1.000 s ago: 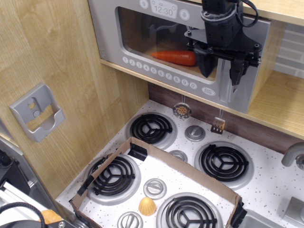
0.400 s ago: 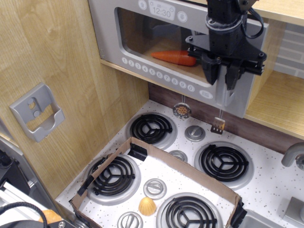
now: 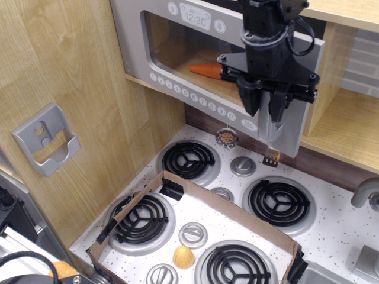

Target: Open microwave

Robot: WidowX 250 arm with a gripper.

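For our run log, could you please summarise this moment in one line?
phase: opening door | tool: gripping handle | silver-grey plastic toy microwave: door ajar | inside: orange carrot

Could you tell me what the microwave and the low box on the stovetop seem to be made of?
The microwave looks like matte silver-grey moulded plastic with a clear, glossy window. The low box appears to be brown cardboard: raw, thin edges, one corner folded.

The silver-grey microwave (image 3: 177, 59) is showing an orange carrot (image 3: 205, 70); the white stovetop (image 3: 334, 228) is wearing dark speckles and black coils
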